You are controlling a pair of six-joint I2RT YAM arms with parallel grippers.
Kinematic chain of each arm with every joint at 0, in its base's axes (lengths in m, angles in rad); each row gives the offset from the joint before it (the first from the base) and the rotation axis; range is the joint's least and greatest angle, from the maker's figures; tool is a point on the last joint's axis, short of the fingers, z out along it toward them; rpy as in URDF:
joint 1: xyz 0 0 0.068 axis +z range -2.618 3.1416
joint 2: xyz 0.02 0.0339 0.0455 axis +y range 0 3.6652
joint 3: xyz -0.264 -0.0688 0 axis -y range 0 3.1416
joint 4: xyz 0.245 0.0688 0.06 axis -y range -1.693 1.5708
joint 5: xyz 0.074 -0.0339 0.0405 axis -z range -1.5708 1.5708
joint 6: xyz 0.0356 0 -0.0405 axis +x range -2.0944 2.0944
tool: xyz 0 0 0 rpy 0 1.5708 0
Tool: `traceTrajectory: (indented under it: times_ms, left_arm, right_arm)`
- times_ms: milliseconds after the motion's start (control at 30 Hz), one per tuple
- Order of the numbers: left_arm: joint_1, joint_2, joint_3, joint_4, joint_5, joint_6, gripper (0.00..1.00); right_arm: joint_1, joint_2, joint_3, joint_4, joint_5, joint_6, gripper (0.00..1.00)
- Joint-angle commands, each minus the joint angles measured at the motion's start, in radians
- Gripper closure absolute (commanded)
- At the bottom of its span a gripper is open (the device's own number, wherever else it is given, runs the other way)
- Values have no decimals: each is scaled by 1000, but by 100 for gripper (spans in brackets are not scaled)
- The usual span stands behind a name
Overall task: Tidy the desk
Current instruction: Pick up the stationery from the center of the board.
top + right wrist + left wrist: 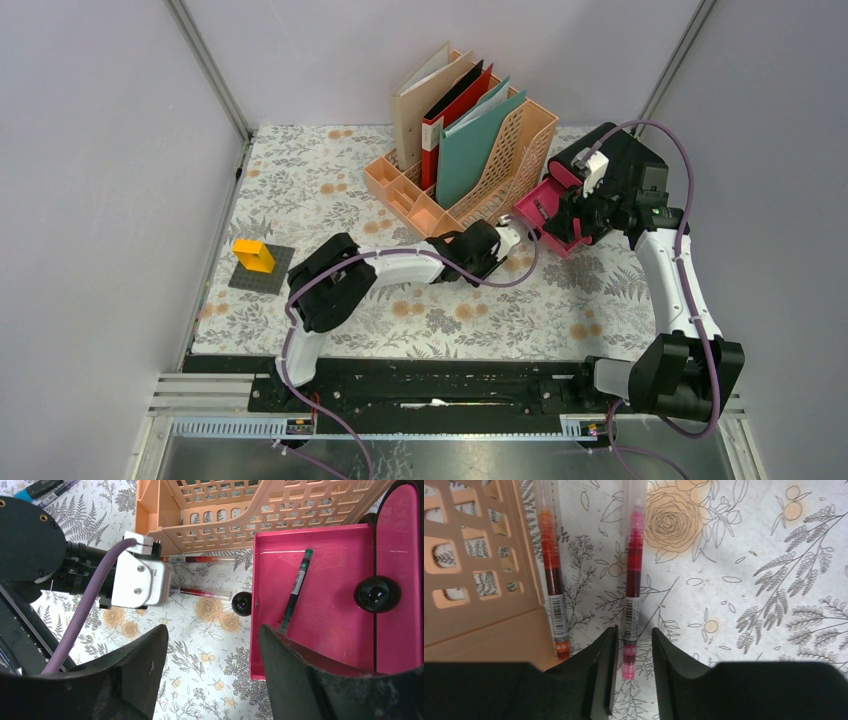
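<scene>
The desk (300,190) has a whitish floral cloth. My left gripper (515,240) reaches to the front right of the peach file rack (500,170). In the left wrist view my left gripper (634,630) is open, its jaws on either side of the end of a pink pen (633,580) lying on the cloth. An orange-red pen (551,565) lies against the rack (474,555). My right gripper (560,215) is open and empty in its own view (212,630), above the cloth beside a pink tray (325,605) that holds a green pen (295,592).
Folders stand in the rack. A yellow block (254,255) sits on a grey baseplate (262,270) at the left. More pens (45,487) lie beyond the left arm. A black knob (242,603) is on the tray's side. Grey walls enclose the desk.
</scene>
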Motion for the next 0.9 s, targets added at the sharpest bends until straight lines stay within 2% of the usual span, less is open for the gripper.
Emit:
traceTrajectory:
  times_ms: [0,167,233,433,667,800,867]
  left_arm:
    - [16,-16,-10,9,36,-2,71]
    - [16,-50,-43,9,103,-41,95]
    - [16,-79,-68,22,139,-64,100]
    - [16,-228,-213,141,210,-168,100]
    - [22,-482,-476,408,184,-347,100]
    - [42,-634,-629,618,150,-469,100]
    - [59,-694,-718,741,133,-535,100]
  right_arm:
    - [-5,-21,-3,5,-40,-11,27]
    - [-5,-24,-4,3,-64,-13,27]
    - [-5,-24,0,-11,-95,-26,28]
    - [-5,-24,-1,-30,-188,-39,28]
    - [-3,-15,-30,5,-372,8,32]
    - [-3,-11,-99,153,-498,177,34]
    - [3,-4,-159,330,-560,363,36]
